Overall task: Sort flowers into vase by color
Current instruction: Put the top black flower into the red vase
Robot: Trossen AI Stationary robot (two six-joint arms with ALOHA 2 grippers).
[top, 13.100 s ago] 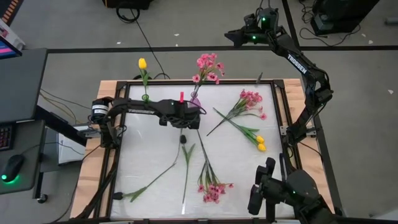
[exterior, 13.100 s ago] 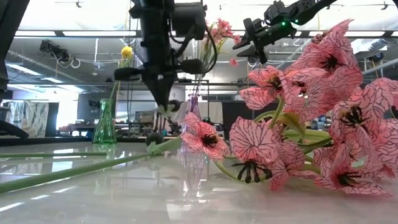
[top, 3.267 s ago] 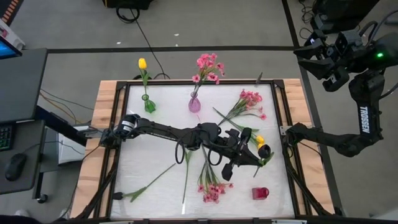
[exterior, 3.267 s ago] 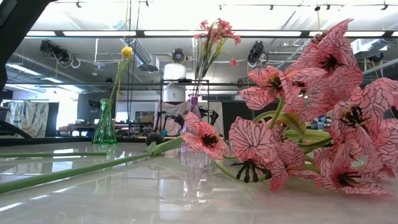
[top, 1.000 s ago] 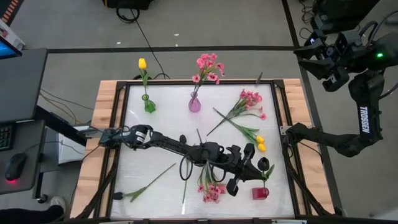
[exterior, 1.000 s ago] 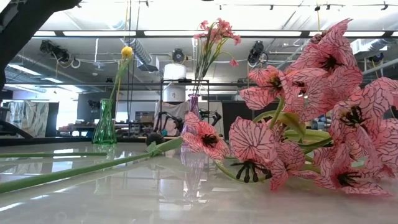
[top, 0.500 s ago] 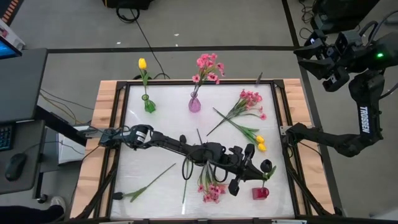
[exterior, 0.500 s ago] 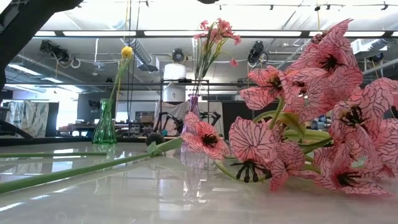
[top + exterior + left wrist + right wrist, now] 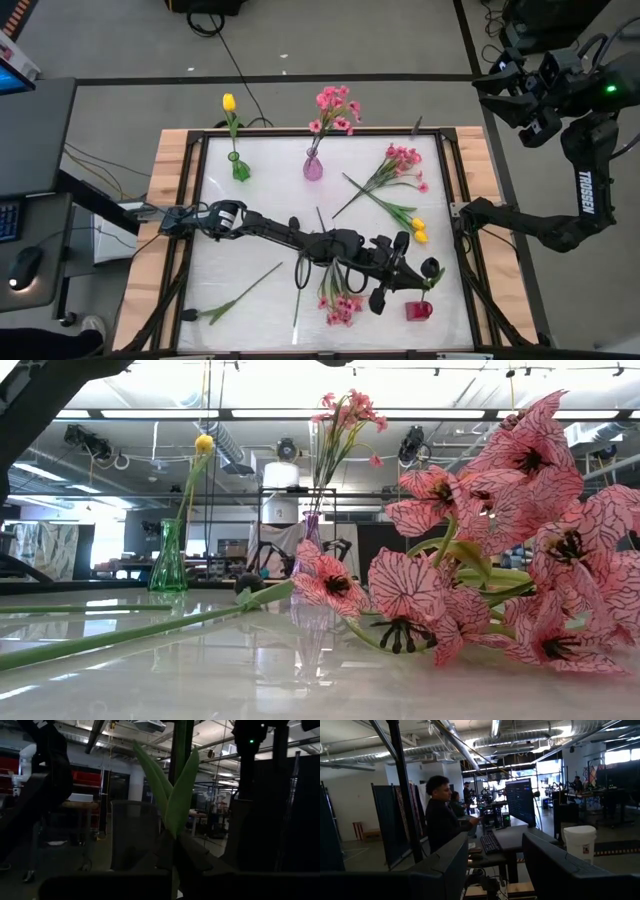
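Observation:
My left gripper (image 9: 408, 274) reaches across to the table's near right and is shut on a dark red tulip (image 9: 431, 268). The tulip's green stem runs down to the mouth of a red vase (image 9: 418, 311). In the left wrist view the stem (image 9: 178, 750) and its leaves (image 9: 175, 795) rise from my left gripper (image 9: 175, 880). A yellow tulip (image 9: 229, 102) stands in the green vase (image 9: 238, 168). Pink blossoms (image 9: 336, 108) stand in the purple vase (image 9: 313, 167). My right gripper (image 9: 497, 88) waits open, high beyond the far right corner. My left gripper pinches the dark tulip's green stem just below the leaves (image 9: 172, 834) between its two fingers. The fingers come about level from the table's left, tipped slightly up, and lie across the stem. The tulip stands nearly upright, its head above the fingers and its lower stem end at the red vase.
Loose flowers lie on the white table: a pink spray (image 9: 400, 160), yellow tulips (image 9: 418, 232), another pink spray (image 9: 340, 305) and long green stems (image 9: 240, 293). The low view shows pink blossoms (image 9: 500, 540) close up. A wooden frame (image 9: 172, 200) borders the table.
My left gripper has risen and moved far across to the table's near right. The dark tulip's head has moved with my left gripper, with its stem now over the red vase. My right arm has moved up and to the right.

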